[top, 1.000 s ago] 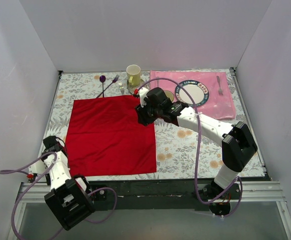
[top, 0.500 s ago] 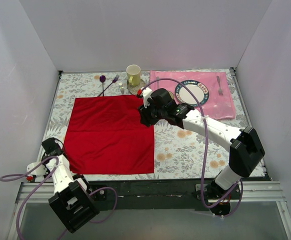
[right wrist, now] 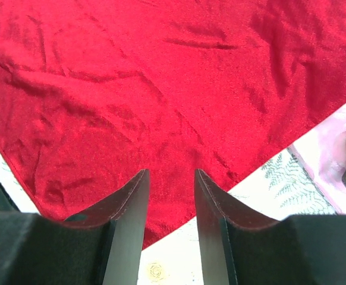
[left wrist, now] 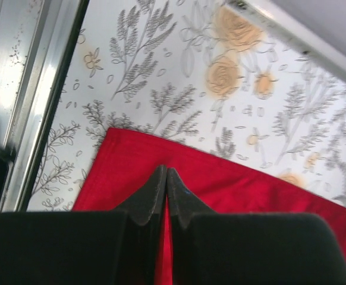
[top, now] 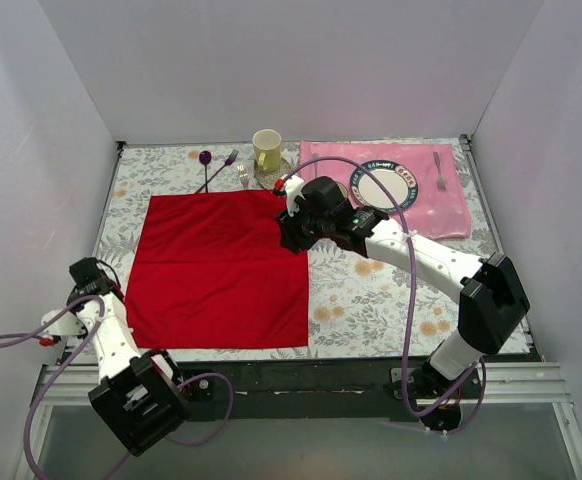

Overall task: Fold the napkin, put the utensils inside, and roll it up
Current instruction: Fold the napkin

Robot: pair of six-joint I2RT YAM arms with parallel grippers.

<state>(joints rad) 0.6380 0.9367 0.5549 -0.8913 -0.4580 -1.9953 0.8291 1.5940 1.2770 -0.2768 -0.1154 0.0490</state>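
The red napkin [top: 221,265] lies spread flat on the flowered table. My left gripper [left wrist: 166,172] is shut, its tips pressed together above the cloth just inside the napkin's near-left corner [left wrist: 116,135]. From above, the left arm [top: 101,330] stands beside that corner and covers the fingers. My right gripper [right wrist: 170,173] hangs open over the napkin's right edge near the far-right corner [top: 289,235], with nothing between its fingers. A slim fork with silver tines [top: 244,179] lies just beyond the napkin's far edge, beside the mug.
A yellow mug [top: 266,150] and a purple spoon-and-fork pair [top: 216,165] stand at the back. A pink placemat [top: 451,205] at the back right carries a plate [top: 383,187] and a silver fork [top: 439,170]. Walls enclose three sides. A metal rail [left wrist: 18,89] runs along the near edge.
The left jaws have gone from wide open to shut at the napkin's near-left corner, and that corner has shifted slightly left. The left arm swung leftward. The right arm barely moved.
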